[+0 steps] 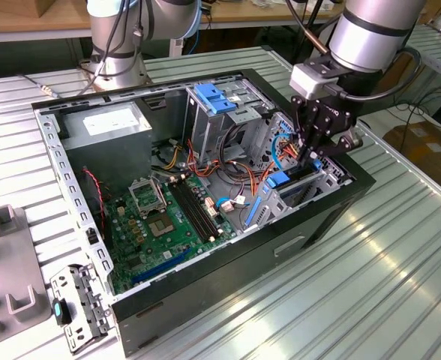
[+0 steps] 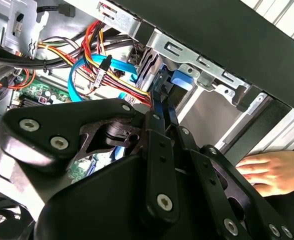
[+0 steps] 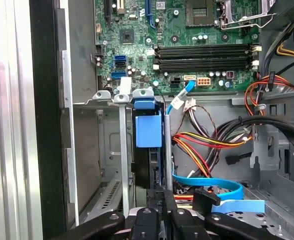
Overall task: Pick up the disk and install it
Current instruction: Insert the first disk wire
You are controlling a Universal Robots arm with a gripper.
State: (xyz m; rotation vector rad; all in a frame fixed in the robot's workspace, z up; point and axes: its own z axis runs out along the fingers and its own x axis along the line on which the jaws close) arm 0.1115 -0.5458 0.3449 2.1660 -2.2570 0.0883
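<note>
We see our hand [image 1: 316, 150] reaching down into the open computer case [image 1: 333, 217], at the drive cage [image 1: 322, 184] in the corner nearest the exterior view's right. In the first wrist view the fingertips [image 3: 162, 200] are pinched together on the thin top edge of the disk [image 3: 149, 165], which stands on edge in the bay, its blue plastic rail [image 3: 148, 129] running along the cage's metal upright. So the hand is clenched on the disk, and the disk appears partly seated in its slot; how deep it sits we cannot tell.

Held by its narrow edge, the drive seems to stay aligned with the slot while the linkages clear the bundle of red, yellow and orange power cables [image 3: 199, 145] and the light-blue data cable [image 3: 212, 184] just beside the bay. The motherboard [image 1: 164, 217] lies flat on the case floor, well apart from the cage.

A person's hand [image 2: 272, 170] rests on the counter [image 1: 400, 285] just outside the case wall, perhaps steadying it.
</note>
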